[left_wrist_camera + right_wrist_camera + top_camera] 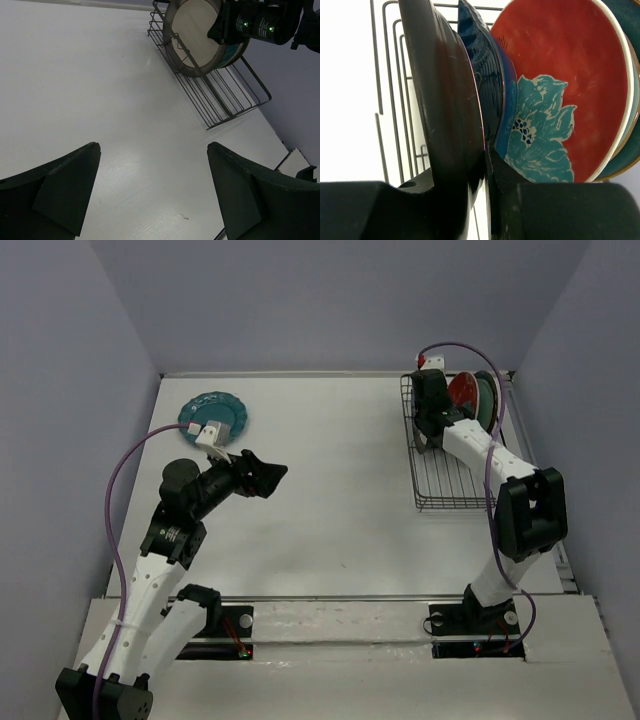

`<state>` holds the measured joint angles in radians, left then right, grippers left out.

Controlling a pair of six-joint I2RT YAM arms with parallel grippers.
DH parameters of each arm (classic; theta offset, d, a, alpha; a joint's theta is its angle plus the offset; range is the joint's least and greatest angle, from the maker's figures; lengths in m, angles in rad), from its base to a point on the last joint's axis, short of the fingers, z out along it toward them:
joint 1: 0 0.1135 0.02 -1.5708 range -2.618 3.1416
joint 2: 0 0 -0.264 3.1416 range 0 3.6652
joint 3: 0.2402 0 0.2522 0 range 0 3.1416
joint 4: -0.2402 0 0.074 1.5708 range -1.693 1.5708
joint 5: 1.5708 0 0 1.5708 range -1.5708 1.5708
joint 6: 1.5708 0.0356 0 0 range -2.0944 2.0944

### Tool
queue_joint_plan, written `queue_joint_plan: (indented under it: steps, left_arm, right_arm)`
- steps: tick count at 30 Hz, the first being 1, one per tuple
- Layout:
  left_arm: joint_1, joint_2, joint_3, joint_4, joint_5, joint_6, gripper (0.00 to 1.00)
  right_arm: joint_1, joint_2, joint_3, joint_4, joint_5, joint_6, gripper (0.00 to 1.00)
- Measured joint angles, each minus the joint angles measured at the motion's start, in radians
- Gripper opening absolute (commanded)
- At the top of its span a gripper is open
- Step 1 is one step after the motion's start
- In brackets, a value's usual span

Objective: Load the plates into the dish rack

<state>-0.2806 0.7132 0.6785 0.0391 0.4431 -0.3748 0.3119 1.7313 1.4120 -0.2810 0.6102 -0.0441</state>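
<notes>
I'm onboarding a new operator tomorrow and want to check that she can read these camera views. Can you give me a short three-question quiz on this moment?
1. Short answer: in the dish rack, which plate are the jaws of the right gripper shut on?
2. True or false: the left gripper is carrying a plate.
3. The scalloped teal plate is: A) standing in the rack; B) lying on the table, far left; C) between the left jaws.

Key:
1. The glossy dark plate.
2. False; its jaws are open and empty.
3. B.
</notes>
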Motion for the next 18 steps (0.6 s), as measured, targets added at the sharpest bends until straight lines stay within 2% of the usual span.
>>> queue_joint_plan:
  steps: [7, 9, 10, 11, 14, 18]
  left_arm:
    - [0.000, 0.002, 0.000, -0.002, -0.029, -0.001, 0.99]
    - [0.001, 0.008, 0.000, -0.003, -0.039, -0.001, 0.99]
    - [0.001, 0.013, 0.000, -0.004, -0.046, -0.002, 0.99]
    - [0.002, 0.024, 0.000, -0.006, -0.056, -0.004, 0.99]
    - [0.016, 0.071, 0.001, -0.008, -0.072, -0.013, 0.99]
    - [0.046, 0.148, 0.002, -0.021, -0.084, -0.036, 0.99]
  right_arm:
    - [-0.035, 0.000, -0.028, 0.022, -0.029, 0.116, 0.07]
    - [-0.043, 0.000, -0.038, 0.035, -0.036, 0.142, 0.20]
    - [-0.045, 0.000, -0.039, 0.037, -0.039, 0.150, 0.31]
    - [-0.049, -0.001, -0.045, 0.043, -0.041, 0.159, 0.51]
    - [-0.050, -0.005, -0.052, 0.043, -0.039, 0.176, 0.74]
    - [-0.056, -0.021, -0.055, 0.024, -0.043, 0.190, 0.84]
